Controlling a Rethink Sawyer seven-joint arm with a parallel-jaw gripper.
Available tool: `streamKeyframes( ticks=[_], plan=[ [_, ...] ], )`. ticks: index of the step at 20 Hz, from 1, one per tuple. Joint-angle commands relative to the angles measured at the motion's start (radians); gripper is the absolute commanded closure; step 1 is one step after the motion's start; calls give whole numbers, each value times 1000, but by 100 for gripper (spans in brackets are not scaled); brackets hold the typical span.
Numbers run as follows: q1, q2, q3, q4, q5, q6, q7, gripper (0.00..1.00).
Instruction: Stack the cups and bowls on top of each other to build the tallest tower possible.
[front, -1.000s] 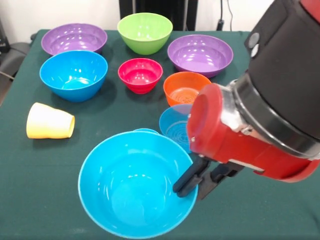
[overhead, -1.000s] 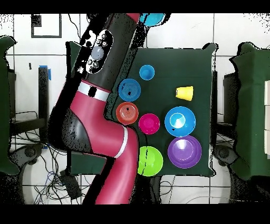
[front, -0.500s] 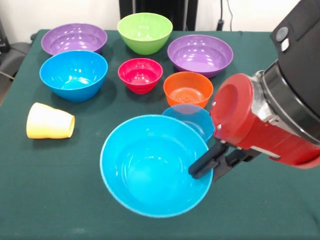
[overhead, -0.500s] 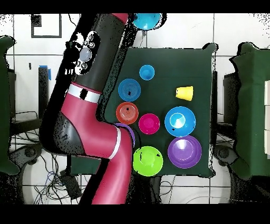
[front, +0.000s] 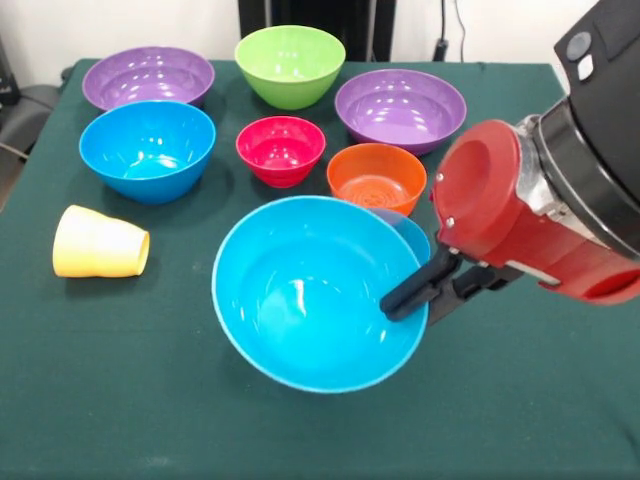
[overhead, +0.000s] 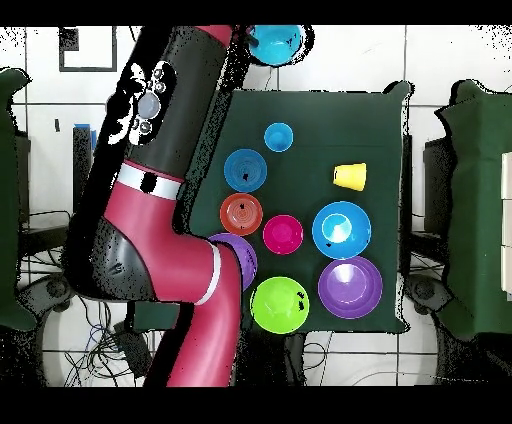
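The red and black arm (front: 560, 200) slants down from the upper right, its gripper (front: 432, 288) clamped on the right rim of a big glossy blue bowl (front: 315, 295) held tilted above the green tablecloth (front: 120, 400). Far left of the gripper lies one pale yellow cup (front: 98, 243) on its side. Beyond it stand one blue bowl (front: 147, 150), two purple bowls (front: 148, 77), one lime bowl (front: 290, 64), one pink-red bowl (front: 281, 149) and one orange bowl (front: 376, 178). A smaller blue bowl (front: 410, 233) peeks out just behind the held one.

Green-clothed table (front: 560, 420) on pale tiled floor (overhead: 440, 60), perhaps chairs (overhead: 470, 200) alongside.
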Motion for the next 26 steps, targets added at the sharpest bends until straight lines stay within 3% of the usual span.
streamKeyframes(
  ticks=[1,6,16,22,26],
  plan=[
    [18,59,152,-51,-193,94,-40,100],
    [21,81,268,-42,-281,79,-31,100],
    [31,131,579,4,-451,72,-56,100],
    [91,150,779,86,-565,62,-51,100],
    [121,140,861,112,-630,59,-41,100]
  ],
)
